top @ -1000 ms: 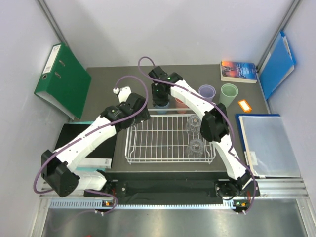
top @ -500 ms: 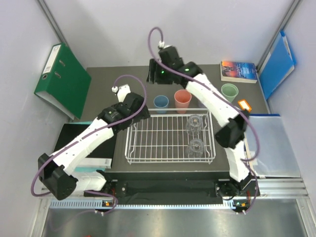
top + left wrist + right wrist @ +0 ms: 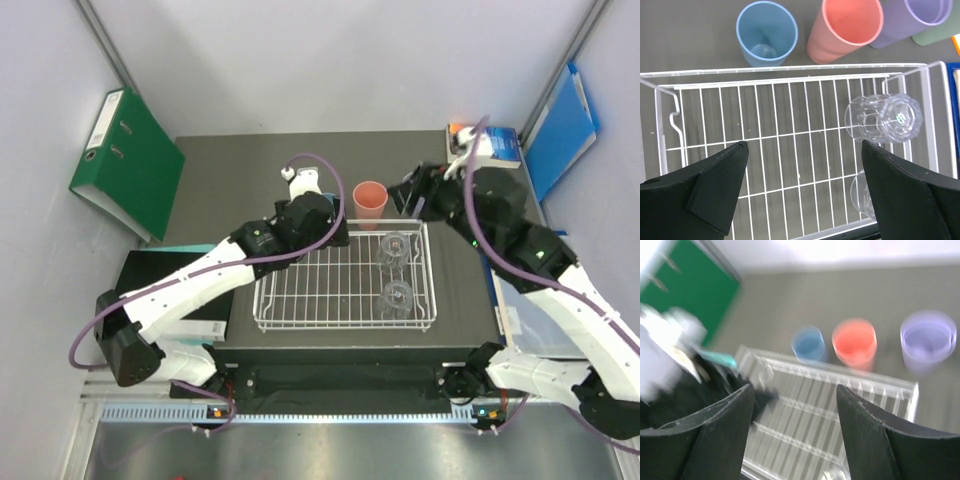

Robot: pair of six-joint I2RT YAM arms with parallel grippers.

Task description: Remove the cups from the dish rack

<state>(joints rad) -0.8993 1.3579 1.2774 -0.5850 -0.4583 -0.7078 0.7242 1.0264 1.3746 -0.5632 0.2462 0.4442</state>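
Left gripper (image 3: pixel 803 146) gapes wide, empty, over the dish rack (image 3: pixel 790 69); right gripper (image 3: pixel 793 390) (blurred view) seems likewise. Clear glasses (image 3: pixel 883 118) sit at the rack's 3 o'clock; blue cup (image 3: pixel 767 32), salmon cup (image 3: pixel 850 25) outside, 12 o'clock.

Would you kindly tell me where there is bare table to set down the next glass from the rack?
Bare table lies behind the dish rack, between the green binder and the blue cup. From the blue cup rightwards it is crowded: the salmon cup, lilac cup and green cup stand close together.
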